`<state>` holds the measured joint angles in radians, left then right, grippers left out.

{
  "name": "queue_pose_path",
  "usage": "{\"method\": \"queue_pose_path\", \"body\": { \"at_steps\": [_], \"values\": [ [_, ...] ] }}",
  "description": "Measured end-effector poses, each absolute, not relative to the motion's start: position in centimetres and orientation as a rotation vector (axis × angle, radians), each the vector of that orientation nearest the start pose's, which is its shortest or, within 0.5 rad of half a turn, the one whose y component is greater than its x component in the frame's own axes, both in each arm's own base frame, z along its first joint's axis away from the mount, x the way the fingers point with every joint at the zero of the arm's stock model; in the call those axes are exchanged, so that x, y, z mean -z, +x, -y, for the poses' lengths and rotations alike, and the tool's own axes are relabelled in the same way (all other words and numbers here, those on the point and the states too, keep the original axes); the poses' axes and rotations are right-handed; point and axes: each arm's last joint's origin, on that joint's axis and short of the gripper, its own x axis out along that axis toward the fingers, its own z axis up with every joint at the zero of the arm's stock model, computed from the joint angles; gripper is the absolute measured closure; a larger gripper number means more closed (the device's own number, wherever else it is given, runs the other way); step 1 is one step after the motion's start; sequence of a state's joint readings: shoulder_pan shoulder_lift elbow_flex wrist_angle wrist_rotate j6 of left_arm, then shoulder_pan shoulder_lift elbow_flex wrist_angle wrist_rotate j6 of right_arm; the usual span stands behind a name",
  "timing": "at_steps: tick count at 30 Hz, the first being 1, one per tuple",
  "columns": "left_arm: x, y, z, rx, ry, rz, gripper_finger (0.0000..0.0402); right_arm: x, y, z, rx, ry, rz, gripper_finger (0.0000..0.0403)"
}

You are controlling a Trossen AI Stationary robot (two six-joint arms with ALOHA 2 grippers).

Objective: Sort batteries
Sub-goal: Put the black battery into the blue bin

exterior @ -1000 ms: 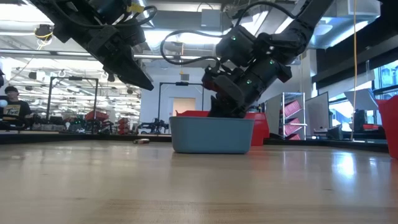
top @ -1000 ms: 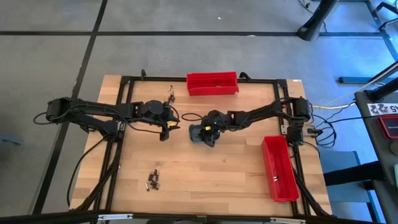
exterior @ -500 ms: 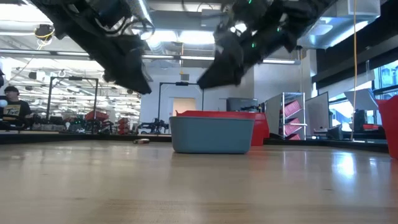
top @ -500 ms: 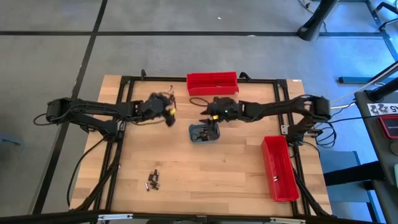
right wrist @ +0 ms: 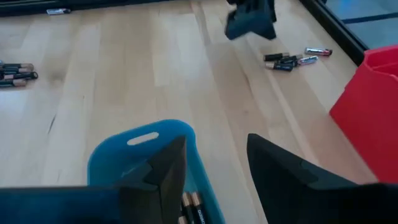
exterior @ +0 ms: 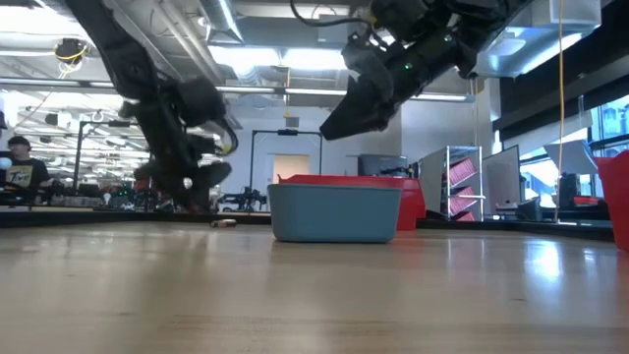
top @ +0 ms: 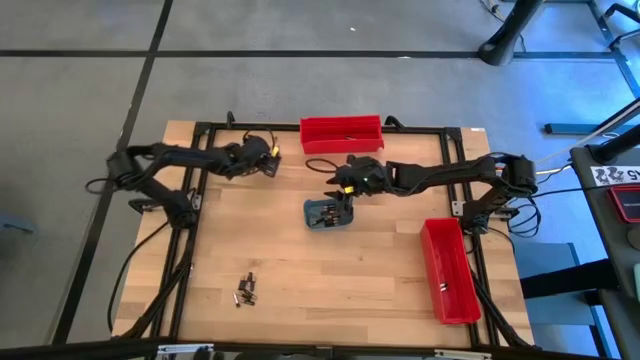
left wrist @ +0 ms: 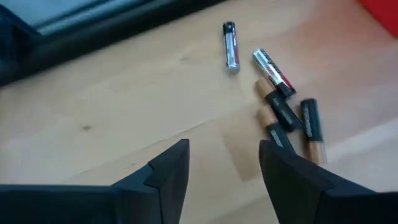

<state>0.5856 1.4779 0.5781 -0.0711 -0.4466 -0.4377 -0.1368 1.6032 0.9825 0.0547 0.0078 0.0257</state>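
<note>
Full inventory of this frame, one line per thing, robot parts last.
Red bins: two; one at the table's far edge, one at its right edge.
Blue tray: one, table centre, batteries inside.
Batteries: about six, dark, copper and silver, loose by the far bin's left end.
Second battery cluster: several, dark, near-left of table.
Person: one, seated in the room behind.
Left gripper: fingers open, over the far batteries.
Right gripper: fingers open, above the tray.

desk (top: 330,270): pale wood | bins (top: 341,134): red | tray (right wrist: 124,152): blue | batteries (left wrist: 283,115): black-copper, some silver-red | arms: dark
</note>
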Motion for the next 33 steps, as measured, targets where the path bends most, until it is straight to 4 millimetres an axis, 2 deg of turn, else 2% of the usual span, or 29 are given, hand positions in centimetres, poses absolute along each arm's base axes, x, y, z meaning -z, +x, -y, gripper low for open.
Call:
{"method": "queue_pose_path", "body": {
  "at_steps": [8,18,25,30,33],
  "values": [
    [-10.8,20.8,-16.4,-1.133,-0.488,-0.756,0.0204,-22.1,34.1,4.7,0.149,0.064,-0.570,0.0233],
    [-11.2,20.9,-16.2,-1.103,-0.475,-0.756,0.0204,-22.1,34.1,4.7,0.149,0.065,-0.568,0.0233],
    [-12.8,22.3,-14.6,-0.848,-0.511,-0.700,0.0204,-21.9,34.2,4.9,0.201,0.068,-0.572,0.0233],
    [-13.1,24.6,-12.4,-0.596,-0.296,-0.690,0.0204,-21.1,34.4,5.1,0.235,0.032,-0.598,0.0233],
    [-13.0,26.0,-11.2,-0.510,-0.193,-0.644,0.0204,-20.9,34.6,5.1,0.234,0.030,-0.600,0.0233]
  ]
}}
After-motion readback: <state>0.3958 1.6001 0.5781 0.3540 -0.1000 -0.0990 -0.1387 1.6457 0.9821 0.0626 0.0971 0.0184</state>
